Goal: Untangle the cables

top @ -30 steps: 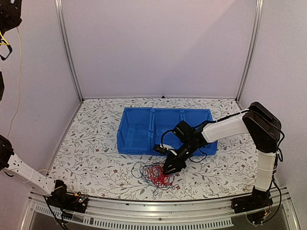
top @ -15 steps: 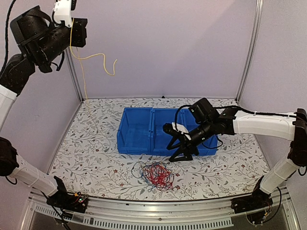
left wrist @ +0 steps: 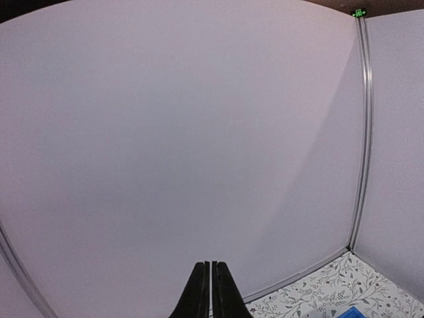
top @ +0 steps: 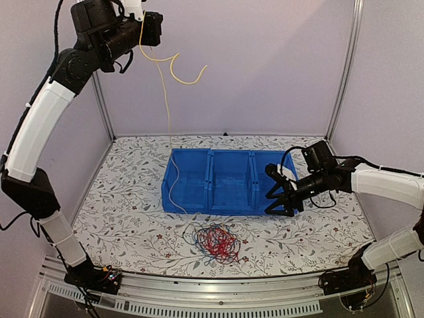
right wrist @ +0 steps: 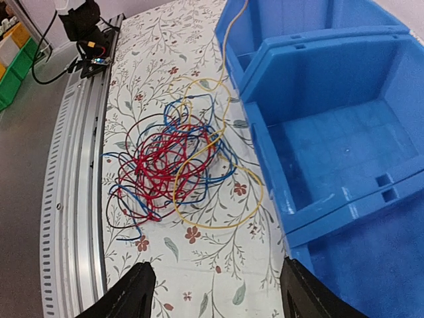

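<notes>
Plainly visible yellow cable overhead

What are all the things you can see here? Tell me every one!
bin: one, blue, three compartments, middle of the table
table: one, flowery pattern, under everything
wire pile: one tangle, red, dark blue and yellow, on the table just in front of the bin
yellow wire: one, held up high, hanging down towards the pile
left pincer: one, black, high up on the left, shut on the yellow wire
right pincer: one, black, open, by the bin's right front edge, holding nothing
</notes>
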